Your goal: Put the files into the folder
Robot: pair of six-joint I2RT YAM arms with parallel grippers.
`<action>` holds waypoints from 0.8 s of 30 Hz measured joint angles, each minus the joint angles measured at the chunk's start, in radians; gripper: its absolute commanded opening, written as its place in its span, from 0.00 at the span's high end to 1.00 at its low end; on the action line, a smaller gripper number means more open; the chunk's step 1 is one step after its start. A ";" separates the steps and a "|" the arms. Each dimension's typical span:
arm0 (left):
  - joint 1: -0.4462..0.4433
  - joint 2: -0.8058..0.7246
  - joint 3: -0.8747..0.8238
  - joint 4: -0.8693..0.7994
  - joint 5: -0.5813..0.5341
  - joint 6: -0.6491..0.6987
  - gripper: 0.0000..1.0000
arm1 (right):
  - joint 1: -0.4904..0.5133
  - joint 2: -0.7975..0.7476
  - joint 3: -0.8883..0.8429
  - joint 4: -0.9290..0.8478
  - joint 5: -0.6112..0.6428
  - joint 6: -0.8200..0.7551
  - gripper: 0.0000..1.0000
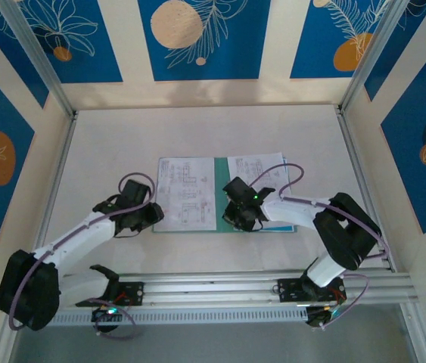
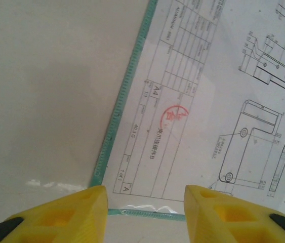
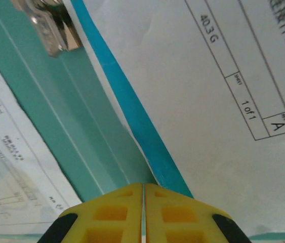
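"40.3 G", "1 of 1", "A" on the files [image 3: 193, 111]

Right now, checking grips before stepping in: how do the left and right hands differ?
The left yellow-fingered hand stands open; the right yellow-fingered hand is shut. The left hangs above the corner of a white printed drawing sheet; the right sits at the edge of a bright blue sheet. Both face the flat teal-green folder.

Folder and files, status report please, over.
Left fingers open at folder's near-left corner. Right fingers shut at the blue sheet's edge. Files lying on the open folder. Metal clip on the folder, nothing blocking.
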 measured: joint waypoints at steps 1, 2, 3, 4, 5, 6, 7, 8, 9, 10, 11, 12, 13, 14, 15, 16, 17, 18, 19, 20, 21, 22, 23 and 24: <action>0.013 0.009 0.000 0.000 0.015 0.014 0.54 | 0.000 0.002 0.000 0.001 0.000 0.001 0.89; 0.024 0.021 0.000 0.000 0.031 0.032 0.52 | 0.000 0.003 0.000 0.004 -0.001 0.004 0.88; 0.032 0.031 0.000 0.001 0.042 0.042 0.51 | 0.000 0.003 0.000 0.007 -0.003 0.004 0.88; 0.040 0.042 0.000 0.001 0.055 0.056 0.50 | 0.000 0.003 0.000 0.009 -0.003 0.005 0.89; 0.045 0.050 0.000 0.001 0.063 0.065 0.49 | 0.000 0.004 0.000 0.010 -0.003 0.005 0.89; 0.051 0.056 0.000 0.001 0.071 0.076 0.48 | 0.000 0.005 0.000 0.010 -0.003 0.005 0.89; 0.057 0.060 0.000 0.001 0.077 0.088 0.46 | 0.000 0.008 0.000 0.010 -0.003 0.007 0.89; 0.062 0.063 0.000 0.002 0.082 0.096 0.45 | 0.000 0.013 -0.002 0.012 -0.003 0.007 0.89; 0.066 0.066 0.000 0.002 0.085 0.108 0.45 | -0.002 0.016 -0.005 0.015 -0.004 0.007 0.90; 0.071 0.071 0.000 0.004 0.090 0.117 0.45 | -0.003 0.019 -0.010 0.019 -0.006 0.007 0.90; 0.075 0.077 0.000 0.006 0.095 0.131 0.45 | -0.005 0.019 -0.011 0.021 -0.010 0.007 0.90; 0.077 0.084 0.000 0.009 0.098 0.142 0.45 | -0.008 0.019 -0.012 0.023 -0.013 0.007 0.90; 0.077 0.094 0.000 0.012 0.101 0.153 0.45 | -0.010 0.019 -0.014 0.025 -0.020 0.007 0.90; 0.077 0.109 0.001 0.013 0.101 0.165 0.44 | -0.013 0.019 -0.018 0.031 -0.026 0.006 0.90; 0.077 0.123 0.002 0.013 0.100 0.174 0.44 | -0.014 0.018 -0.021 0.035 -0.030 0.006 0.90; 0.078 0.139 0.003 0.013 0.100 0.187 0.44 | -0.015 0.016 -0.026 0.042 -0.033 0.006 0.90; 0.078 0.154 0.005 0.013 0.099 0.196 0.44 | -0.016 0.014 -0.030 0.047 -0.035 0.006 0.90; 0.078 0.168 0.006 0.013 0.099 0.204 0.44 | -0.018 0.013 -0.033 0.053 -0.037 0.006 0.90; 0.078 0.181 0.007 0.015 0.098 0.213 0.44 | -0.019 0.013 -0.035 0.058 -0.042 0.006 0.90; 0.080 0.188 0.010 0.016 0.098 0.217 0.44 | -0.021 0.013 -0.037 0.063 -0.045 0.006 0.91; 0.081 0.188 0.011 0.016 0.100 0.219 0.44 | -0.023 0.013 -0.037 0.067 -0.048 0.004 0.91; 0.081 0.188 0.011 0.016 0.101 0.222 0.44 | -0.024 0.013 -0.038 0.069 -0.050 0.003 0.90; 0.081 0.188 0.011 0.016 0.101 0.222 0.44 | -0.026 0.013 -0.038 0.070 -0.051 0.003 0.91; 0.081 0.188 0.011 0.016 0.103 0.221 0.44 | -0.027 0.013 -0.038 0.070 -0.053 0.003 0.91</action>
